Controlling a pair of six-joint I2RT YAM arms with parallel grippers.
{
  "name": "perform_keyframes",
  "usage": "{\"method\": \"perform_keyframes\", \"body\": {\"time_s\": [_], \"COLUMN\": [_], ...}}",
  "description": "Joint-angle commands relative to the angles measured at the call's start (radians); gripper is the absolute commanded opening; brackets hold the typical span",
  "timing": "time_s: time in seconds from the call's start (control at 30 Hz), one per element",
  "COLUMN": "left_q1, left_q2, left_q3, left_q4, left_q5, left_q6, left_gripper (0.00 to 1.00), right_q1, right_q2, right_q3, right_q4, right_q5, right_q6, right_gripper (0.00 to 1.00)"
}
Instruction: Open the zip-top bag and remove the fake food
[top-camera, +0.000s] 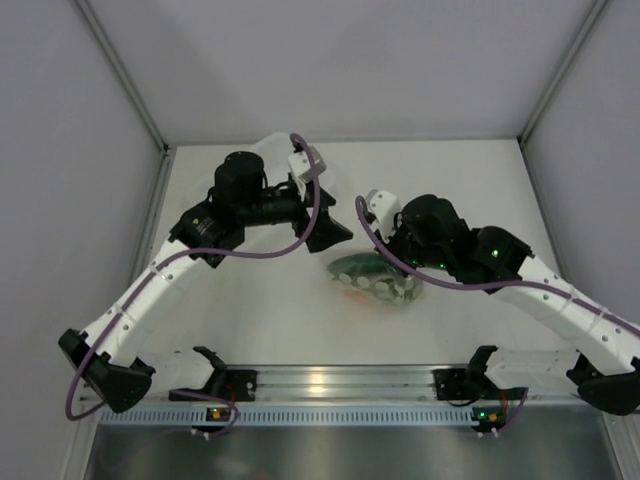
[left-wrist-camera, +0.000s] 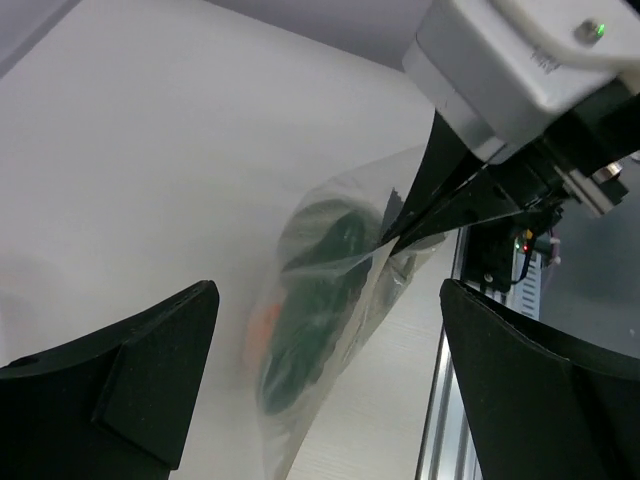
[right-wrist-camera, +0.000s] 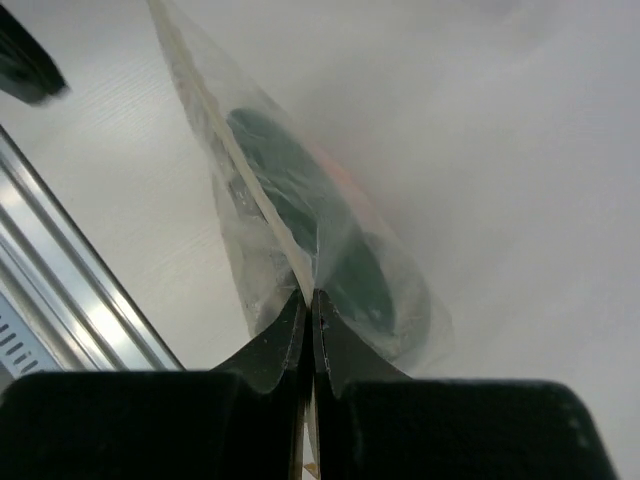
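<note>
Right gripper (right-wrist-camera: 311, 318) — jaws clamped tight on the bag (right-wrist-camera: 262, 205) edge. Left gripper (left-wrist-camera: 325, 300) — jaws spread wide, holding nothing, near the bag. Bag hangs above mid-table (top-camera: 250, 310), toy food (top-camera: 362, 268) inside, green and orange pieces.

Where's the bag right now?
In the top view the bag is hanging above the middle of the table. The right gripper is pinched shut on its edge, and the open left gripper hovers just to its left.
</note>
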Motion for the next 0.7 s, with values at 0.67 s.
{"method": "perform_keyframes", "body": {"time_s": [0.67], "left_q1": [-0.297], "left_q2": [0.067], "left_q3": [-0.009], "left_q4": [0.081], "left_q5": [0.033], "left_q6": [0.234], "left_gripper": [0.90], "right_q1": [0.020], "right_q2": [-0.194], "right_q3": [0.078], "right_q4": [0.113], "right_q5": [-0.171], "right_q6": [-0.046], "right_gripper": [0.00]}}
